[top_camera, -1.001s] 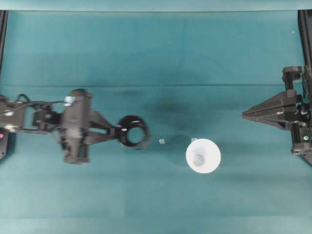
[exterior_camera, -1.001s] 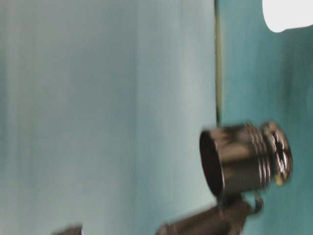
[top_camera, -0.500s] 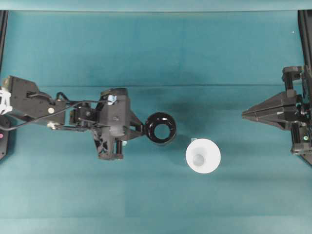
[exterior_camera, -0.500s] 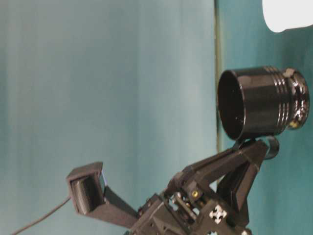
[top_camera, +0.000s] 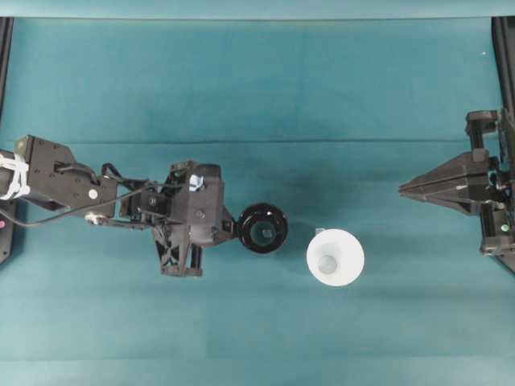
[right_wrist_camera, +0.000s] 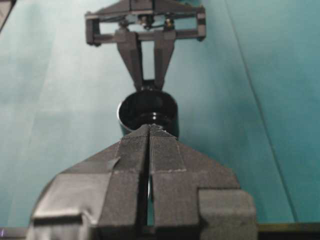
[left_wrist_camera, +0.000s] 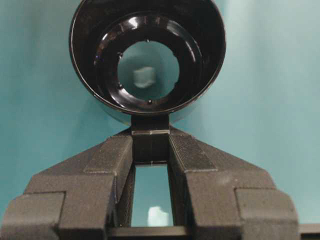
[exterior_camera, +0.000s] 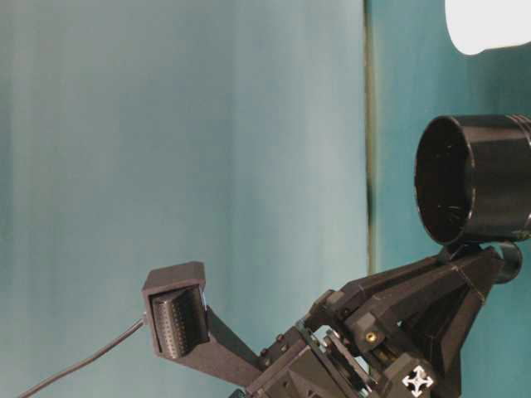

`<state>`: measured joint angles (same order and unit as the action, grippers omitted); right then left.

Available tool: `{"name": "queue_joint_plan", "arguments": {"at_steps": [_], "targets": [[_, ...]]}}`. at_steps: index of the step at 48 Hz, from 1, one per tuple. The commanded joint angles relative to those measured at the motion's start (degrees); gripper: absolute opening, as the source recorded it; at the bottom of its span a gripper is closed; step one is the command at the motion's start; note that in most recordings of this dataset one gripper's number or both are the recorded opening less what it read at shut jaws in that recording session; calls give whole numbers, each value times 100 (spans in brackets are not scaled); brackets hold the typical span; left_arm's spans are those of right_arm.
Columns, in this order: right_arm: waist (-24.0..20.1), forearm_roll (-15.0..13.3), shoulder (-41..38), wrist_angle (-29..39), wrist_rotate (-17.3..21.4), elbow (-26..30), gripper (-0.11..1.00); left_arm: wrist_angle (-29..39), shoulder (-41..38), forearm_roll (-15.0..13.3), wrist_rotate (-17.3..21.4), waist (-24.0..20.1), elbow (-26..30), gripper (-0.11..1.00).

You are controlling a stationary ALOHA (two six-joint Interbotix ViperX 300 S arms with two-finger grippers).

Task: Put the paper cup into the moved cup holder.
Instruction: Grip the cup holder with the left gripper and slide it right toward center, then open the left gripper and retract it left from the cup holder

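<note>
Beside your white paper cup point(top_camera: 335, 257), left gripper point(top_camera: 236, 227) pinches the glossy black round holder's point(top_camera: 262, 227) tab; narrow gap between rims; right gripper point(top_camera: 405, 190) closed, empty.

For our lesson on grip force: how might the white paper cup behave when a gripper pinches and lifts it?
The paper cup looks thin-walled, so it would probably dent under a hard pinch. It seems empty, so likely light. Its base is narrower than its rim, so a sideways nudge might tip it.

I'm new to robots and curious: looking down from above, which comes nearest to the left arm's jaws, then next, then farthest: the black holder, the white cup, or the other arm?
1. Glossy black round cup holder, held by its handle tab.
2. White paper cup, just right of it.
3. Right gripper, far right edge.
</note>
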<state>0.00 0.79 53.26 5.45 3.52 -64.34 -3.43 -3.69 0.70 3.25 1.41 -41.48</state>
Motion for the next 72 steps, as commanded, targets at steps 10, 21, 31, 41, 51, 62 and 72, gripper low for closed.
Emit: {"name": "queue_joint_plan", "arguments": {"at_steps": [10,21,31,41,51,62,72], "targets": [[9,9,-35,0,44,141,2,-53,-97,18,0,-70,123,18],[9,9,-35,0,44,141,2,-70,-255,18,0,-79,229,18],[9,9,-35,0,44,141,2,-62,-264,18,-9,-88,255,18],[9,9,-35,0,44,141,2,-53,-255,18,-18,-88,229,18],[9,9,-35,0,44,141,2,-35,-264,18,-35,-141,237,19],[9,9,-26,0,44,141,2,-62,-255,18,-35,-167,255,25],[9,9,-35,0,44,141,2,-70,-255,18,-9,-158,255,77]]}}
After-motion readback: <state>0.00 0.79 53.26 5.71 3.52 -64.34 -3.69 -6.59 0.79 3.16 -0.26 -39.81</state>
